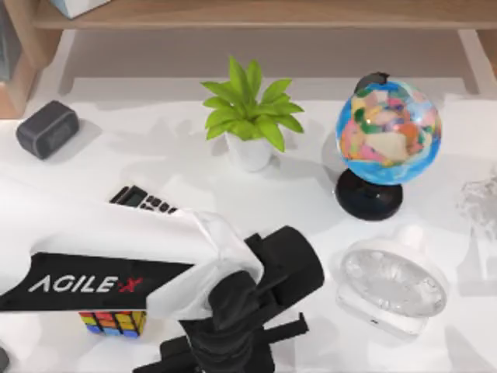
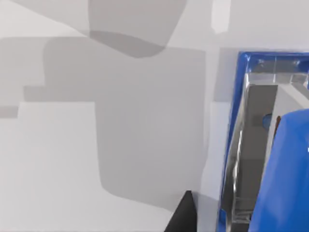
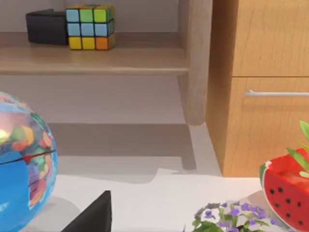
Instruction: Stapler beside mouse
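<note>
The left arm (image 1: 116, 264) is reaching across the table's (image 1: 194, 179) near left area, covering a calculator (image 1: 144, 200) and a puzzle cube (image 1: 113, 322). In the left wrist view, the blue stapler (image 2: 285, 169) is lying on the table just beside one dark fingertip (image 2: 183, 215); the left tool's opening cannot be told.

Count, top view: 1 potted plant (image 1: 250, 116) at 12 o'clock, 1 globe (image 1: 387, 132) at 2, 1 clear fan-like round item (image 1: 392, 284) at 4, 1 puzzle cube (image 1: 113, 322) at 8, 1 calculator (image 1: 142, 200) at 9, 1 dark alarm clock (image 1: 47, 128) at 10. Left wrist view: 1 blue stapler (image 2: 265, 145). Right wrist view: 1 shelf cube (image 3: 91, 26), 1 watermelon-patterned pot (image 3: 286, 186).
</note>
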Tool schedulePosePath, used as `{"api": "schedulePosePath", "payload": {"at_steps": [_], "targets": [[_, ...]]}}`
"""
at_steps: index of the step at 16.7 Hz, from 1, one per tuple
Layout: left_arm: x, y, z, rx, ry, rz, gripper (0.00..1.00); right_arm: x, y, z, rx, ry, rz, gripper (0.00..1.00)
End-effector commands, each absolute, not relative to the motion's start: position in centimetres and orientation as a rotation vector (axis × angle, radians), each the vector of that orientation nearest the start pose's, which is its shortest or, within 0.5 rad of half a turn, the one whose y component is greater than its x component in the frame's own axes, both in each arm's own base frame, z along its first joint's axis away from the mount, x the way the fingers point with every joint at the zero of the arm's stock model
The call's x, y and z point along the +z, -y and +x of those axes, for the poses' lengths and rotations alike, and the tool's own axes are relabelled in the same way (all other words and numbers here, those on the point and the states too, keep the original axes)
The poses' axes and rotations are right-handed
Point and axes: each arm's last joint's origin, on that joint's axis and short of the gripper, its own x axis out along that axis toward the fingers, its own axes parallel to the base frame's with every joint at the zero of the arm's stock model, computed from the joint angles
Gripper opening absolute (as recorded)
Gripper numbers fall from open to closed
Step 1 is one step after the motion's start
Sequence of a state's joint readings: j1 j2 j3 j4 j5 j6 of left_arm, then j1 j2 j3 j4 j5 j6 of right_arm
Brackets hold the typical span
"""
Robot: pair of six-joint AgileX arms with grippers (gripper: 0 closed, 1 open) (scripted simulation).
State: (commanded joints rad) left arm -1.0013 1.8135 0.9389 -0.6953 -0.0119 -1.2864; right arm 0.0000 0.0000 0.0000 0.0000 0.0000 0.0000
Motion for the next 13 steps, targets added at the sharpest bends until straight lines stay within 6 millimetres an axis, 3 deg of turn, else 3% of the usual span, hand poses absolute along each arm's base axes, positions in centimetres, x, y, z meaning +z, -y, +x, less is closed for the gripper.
{"api": "schedulePosePath", "payload": {"at_steps": [9,13], "targets": [[14.2,24.4,15.8,0.222,-1.548,-0.215,0.00,16.0,0.1,10.6,0.000,0.000,0.000,1.00],[14.2,24.4,15.9,0.223,-1.549,-0.213,0.00,16.0,0.1,10.6,0.000,0.000,0.000,1.00]]}}
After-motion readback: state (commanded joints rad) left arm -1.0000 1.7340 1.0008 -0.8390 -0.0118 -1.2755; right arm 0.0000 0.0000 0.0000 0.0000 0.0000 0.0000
